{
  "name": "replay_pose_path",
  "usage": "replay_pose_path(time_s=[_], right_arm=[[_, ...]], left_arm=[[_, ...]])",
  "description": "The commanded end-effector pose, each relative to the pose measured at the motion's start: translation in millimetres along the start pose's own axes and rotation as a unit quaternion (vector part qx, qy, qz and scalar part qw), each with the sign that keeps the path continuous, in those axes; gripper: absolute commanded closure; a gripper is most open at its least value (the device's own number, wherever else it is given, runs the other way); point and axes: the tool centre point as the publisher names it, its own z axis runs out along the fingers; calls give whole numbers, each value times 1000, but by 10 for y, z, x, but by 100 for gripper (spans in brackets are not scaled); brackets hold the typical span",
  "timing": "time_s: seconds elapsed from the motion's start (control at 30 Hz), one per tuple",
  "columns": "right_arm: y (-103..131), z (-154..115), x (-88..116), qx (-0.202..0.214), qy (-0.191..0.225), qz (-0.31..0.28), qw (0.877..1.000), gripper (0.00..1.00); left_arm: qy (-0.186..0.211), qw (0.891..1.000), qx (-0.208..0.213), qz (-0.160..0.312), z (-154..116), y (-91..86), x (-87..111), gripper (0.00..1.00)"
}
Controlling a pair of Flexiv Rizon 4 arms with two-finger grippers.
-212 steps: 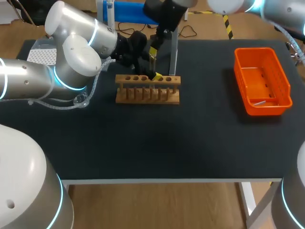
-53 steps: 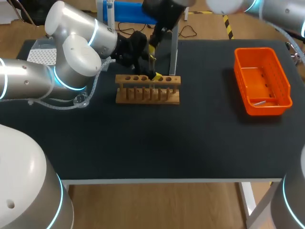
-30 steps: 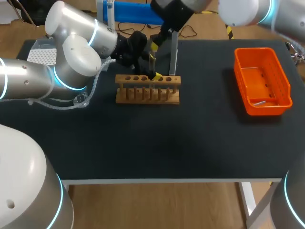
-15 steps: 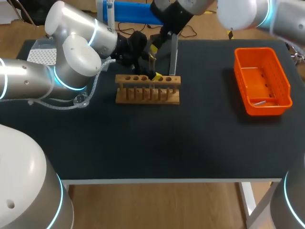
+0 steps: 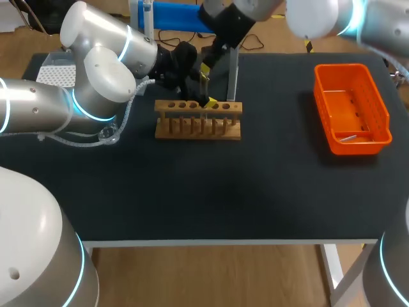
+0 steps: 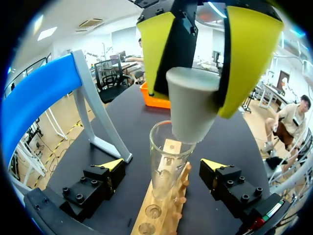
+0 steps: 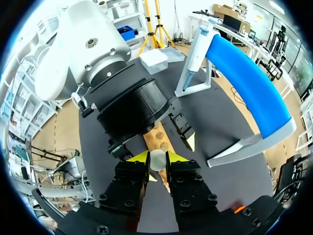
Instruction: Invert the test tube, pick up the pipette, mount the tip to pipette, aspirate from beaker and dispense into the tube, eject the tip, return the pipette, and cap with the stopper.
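Little changed: R gripper (image 7: pixel 157 159) pinches stopper (image 6: pixel 190 105) over test tube (image 6: pixel 165 164); L gripper (image 6: pixel 162 165) spread around it.

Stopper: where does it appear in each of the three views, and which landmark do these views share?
Head view: too small to make out; look at the right gripper above the wooden rack.
Left wrist view: the stopper sits between the right gripper's yellow fingers, just above the test tube.
Right wrist view: between that gripper's own yellow tips.
Shared landmark: the wooden rack.
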Motion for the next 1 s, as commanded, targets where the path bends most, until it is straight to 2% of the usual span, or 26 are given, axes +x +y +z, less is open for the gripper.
replay_pose_path(time_s=[0.03, 0.5, 1.0], right_arm=[[-18, 59, -18, 3, 1, 1, 1000, 100], [82, -182, -21, -10, -11, -3, 1000, 100], [79, -191, -20, -9, -11, 0, 1000, 100]], left_arm=[[0, 1000, 2, 0, 9, 9, -2, 0], [0, 1000, 2, 0, 9, 9, -2, 0], [0, 1000, 2, 0, 9, 9, -2, 0]])
